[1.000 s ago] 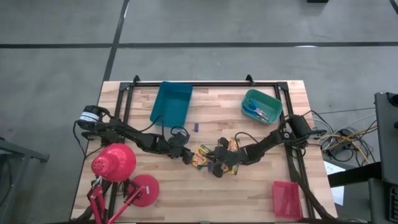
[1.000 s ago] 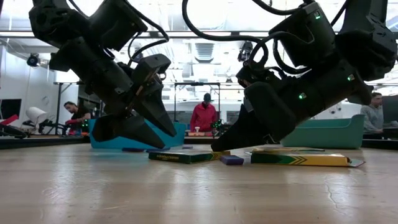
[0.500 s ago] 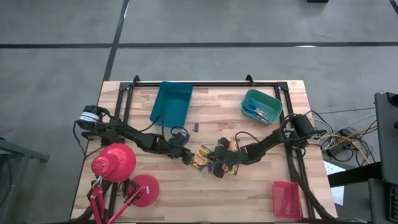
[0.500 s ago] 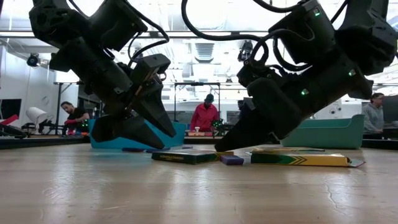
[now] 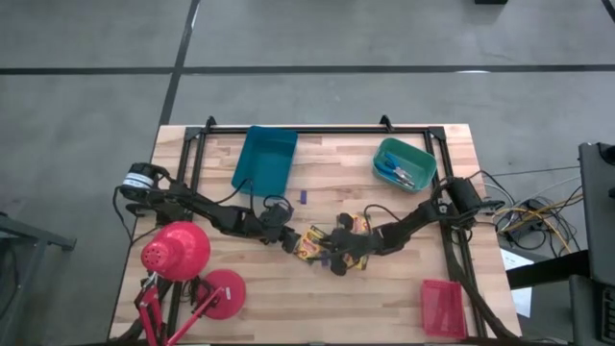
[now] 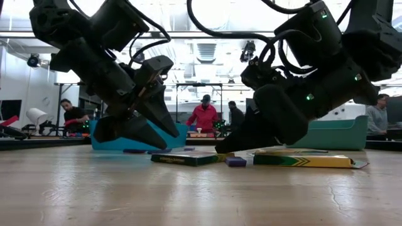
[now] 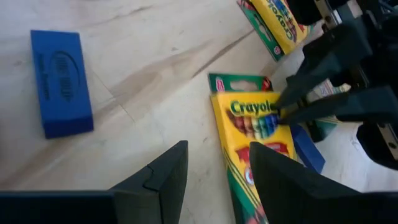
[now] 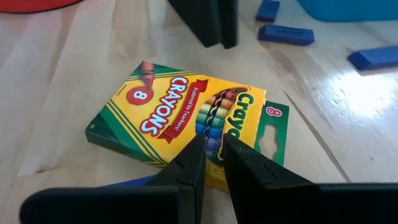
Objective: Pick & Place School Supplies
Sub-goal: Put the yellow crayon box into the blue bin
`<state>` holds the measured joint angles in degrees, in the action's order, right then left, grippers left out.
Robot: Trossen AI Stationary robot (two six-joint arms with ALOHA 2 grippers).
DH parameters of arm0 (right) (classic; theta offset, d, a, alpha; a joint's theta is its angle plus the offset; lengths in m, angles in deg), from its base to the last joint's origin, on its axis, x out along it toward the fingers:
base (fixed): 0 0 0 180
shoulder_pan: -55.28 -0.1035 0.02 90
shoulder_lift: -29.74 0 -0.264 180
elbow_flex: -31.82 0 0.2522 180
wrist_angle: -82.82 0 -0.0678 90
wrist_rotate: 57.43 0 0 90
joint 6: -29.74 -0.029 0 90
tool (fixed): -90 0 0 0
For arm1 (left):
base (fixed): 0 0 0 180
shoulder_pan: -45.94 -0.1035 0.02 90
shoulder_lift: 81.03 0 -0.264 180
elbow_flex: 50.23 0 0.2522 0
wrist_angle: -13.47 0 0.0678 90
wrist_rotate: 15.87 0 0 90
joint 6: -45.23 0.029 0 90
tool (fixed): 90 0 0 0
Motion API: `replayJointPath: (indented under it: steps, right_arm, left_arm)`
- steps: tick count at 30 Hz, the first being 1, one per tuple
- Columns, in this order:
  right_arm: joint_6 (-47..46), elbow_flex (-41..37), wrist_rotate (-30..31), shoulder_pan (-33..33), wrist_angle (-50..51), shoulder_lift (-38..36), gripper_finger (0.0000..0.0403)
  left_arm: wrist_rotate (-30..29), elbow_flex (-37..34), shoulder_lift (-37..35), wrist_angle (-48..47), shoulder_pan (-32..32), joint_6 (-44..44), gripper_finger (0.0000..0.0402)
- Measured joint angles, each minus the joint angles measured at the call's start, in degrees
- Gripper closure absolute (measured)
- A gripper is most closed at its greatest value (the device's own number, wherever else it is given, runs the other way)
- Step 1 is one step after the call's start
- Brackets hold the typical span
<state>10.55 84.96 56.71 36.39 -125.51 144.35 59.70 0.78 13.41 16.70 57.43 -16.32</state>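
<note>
A yellow crayon box (image 8: 180, 118) lies flat mid-table, also in the left wrist view (image 7: 255, 146); a small purple-blue stick (image 7: 308, 149) lies at its near right side. Two more crayon boxes (image 5: 363, 223) (image 5: 359, 261) lie close by. My right gripper (image 8: 213, 140) is shut, its tips down on the box. My left gripper (image 7: 219, 146) is open, low over the table at the box's left side (image 5: 288, 240), touching nothing. Blue-handled scissors (image 5: 399, 173) lie in the teal tray. Another purple stick (image 5: 302, 197) lies apart. My right gripper touches the printed top face (image 8: 214, 121) of the crayon box, near the crayon picture in its middle, with the tips of its shut fingers (image 7: 283, 111). The fingers slant down from the table's right side. The box stays lying on the table.
A blue tray (image 5: 264, 159) sits at the far left, a teal tray (image 5: 423, 159) at the far right, a red tray (image 5: 442, 308) near the right corner. A red desk lamp (image 5: 178, 252) stands at the near left. More purple-blue sticks (image 8: 286, 34) lie near the blue tray.
</note>
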Motion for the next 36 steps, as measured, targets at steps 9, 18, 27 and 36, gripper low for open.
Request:
replayJointPath:
  steps: [9, 18, 27, 36]
  right_arm:
    - [1.7, 0.0, 2.0, 0.0, -1.8, 0.0, 0.0351]
    - [5.2, 0.0, 4.2, 0.0, -6.2, 0.0, 0.0351]
    - [4.5, -0.2, 2.8, -1.7, -3.5, 0.0, 0.0351]
    - [2.5, -0.8, 2.8, -2.0, -2.4, -0.1, 0.0351]
  left_arm:
    - [0.0, 0.0, 0.0, 0.1, 0.0, 0.0, 0.0225]
    - [0.0, 0.0, 0.0, 0.0, 0.0, 0.1, 0.0225]
    - [0.0, 0.0, 0.0, 0.0, 0.0, 0.1, 0.0225]
    - [0.0, 0.0, 0.0, -0.1, 0.0, 0.1, 0.0225]
